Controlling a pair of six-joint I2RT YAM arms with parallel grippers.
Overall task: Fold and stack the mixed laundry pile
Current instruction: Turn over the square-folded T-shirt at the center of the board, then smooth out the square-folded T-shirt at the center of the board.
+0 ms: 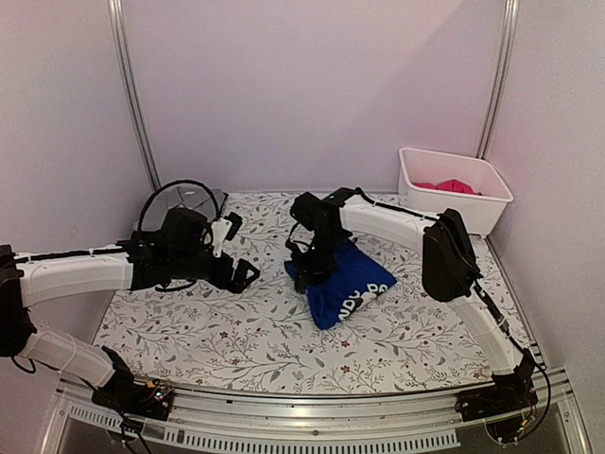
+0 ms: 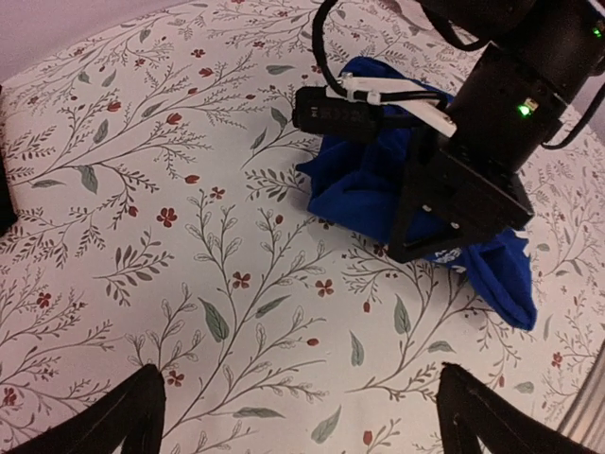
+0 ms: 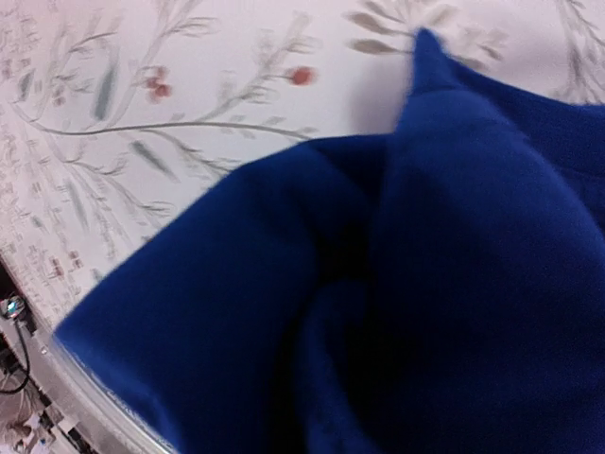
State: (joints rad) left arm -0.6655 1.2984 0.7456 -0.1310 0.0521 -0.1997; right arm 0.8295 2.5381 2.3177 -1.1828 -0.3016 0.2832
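Counter (image 1: 189, 322) carries a white floral covering. Left gripper (image 1: 238, 253): jaws wide apart, holding nothing, hovering above the counter left of centre. In its wrist view the black fingertips (image 2: 128, 421) frame bare floral cloth, with the garment up and to the right.

Royal-blue garment (image 1: 350, 284): folded mostly flat, rumpled at its left end, at counter centre, slightly to the right, resting on the covering. White capital print runs along its near edge. "NDY" reads in the top view; the rest is folded under or not legible.

Right gripper (image 1: 312, 267): lowered onto the far-left part of the royal-blue garment, touching the cloth. Its wrist view is filled with blue folds and shows no fingers. The left wrist view shows the black housing and fingers, with a green LED (image 2: 522, 109) lit. Cannot tell whether the jaws are parted or closed on cloth.

White plastic bin (image 1: 473, 210): far right corner, well apart from the blue garment. Magenta-pink garment (image 1: 449, 186) lies inside it.
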